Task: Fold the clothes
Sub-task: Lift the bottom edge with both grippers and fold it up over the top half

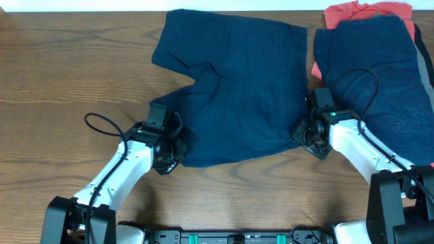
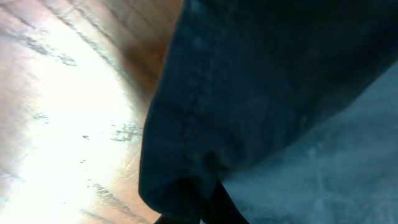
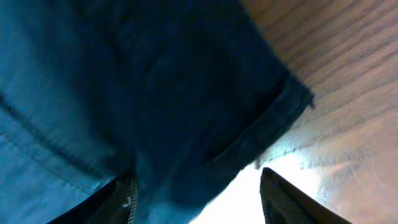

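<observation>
Your left tool (image 1: 173, 152) is clamped on the shorts (image 1: 244, 88); your right tool (image 1: 303, 132) stands apart around their hem. Close it firmly before lifting both.

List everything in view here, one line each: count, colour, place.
navy shorts: one, dark navy, spread flat mid-table, legs pointing left
navy garment: one, dark navy, far right, lying on the coral-red one
coral-red garment: one, coral red, far right corner, mostly covered
grey strip: one, grey, right frame edge, too little showing to name it
table: one, brown wood grain, under everything
left gripper: one, black, shut on the shorts' near leg corner
right gripper: one, black, at the shorts' right edge, jaws apart with fabric between them
</observation>
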Motion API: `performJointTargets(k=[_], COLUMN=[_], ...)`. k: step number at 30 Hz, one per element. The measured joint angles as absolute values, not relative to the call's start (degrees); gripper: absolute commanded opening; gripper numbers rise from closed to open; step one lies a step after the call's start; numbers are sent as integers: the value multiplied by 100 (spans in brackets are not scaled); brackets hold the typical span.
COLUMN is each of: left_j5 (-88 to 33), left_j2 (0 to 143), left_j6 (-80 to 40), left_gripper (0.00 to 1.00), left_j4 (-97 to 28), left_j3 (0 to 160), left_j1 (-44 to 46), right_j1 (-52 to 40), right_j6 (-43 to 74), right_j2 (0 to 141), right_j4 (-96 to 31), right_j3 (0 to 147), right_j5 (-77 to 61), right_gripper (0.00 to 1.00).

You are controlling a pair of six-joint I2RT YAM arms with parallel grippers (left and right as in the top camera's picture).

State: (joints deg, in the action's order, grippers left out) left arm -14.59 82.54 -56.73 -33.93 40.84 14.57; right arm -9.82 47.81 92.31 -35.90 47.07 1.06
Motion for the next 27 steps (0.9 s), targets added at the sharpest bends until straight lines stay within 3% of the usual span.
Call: performJointTargets(k=[10,13,18,27], left_j5=[-1203,-1179,-1164,-1168], left_j2=[8254,8254,8254,8246], left_j6=[-5669,-5669,-5669,-5404], left_gripper=[6,6,6,6], left_j4=[-3581,-3581,-3590,-3791], left_j3=[4084,4084,4084,4093], left_j1=[1457,1457,1457,1426], right_j1=[-982,-982,-982,-998], right_j6=[5050,5072,5103,5116], right_j2=[9166,9166,9177,9155], right_j4=[-2969,-2851,-2628,-2676], right_j3=[4377,4351,4298,4311], right_j5=[617,742,810,707], right_gripper=[53,41,1,1])
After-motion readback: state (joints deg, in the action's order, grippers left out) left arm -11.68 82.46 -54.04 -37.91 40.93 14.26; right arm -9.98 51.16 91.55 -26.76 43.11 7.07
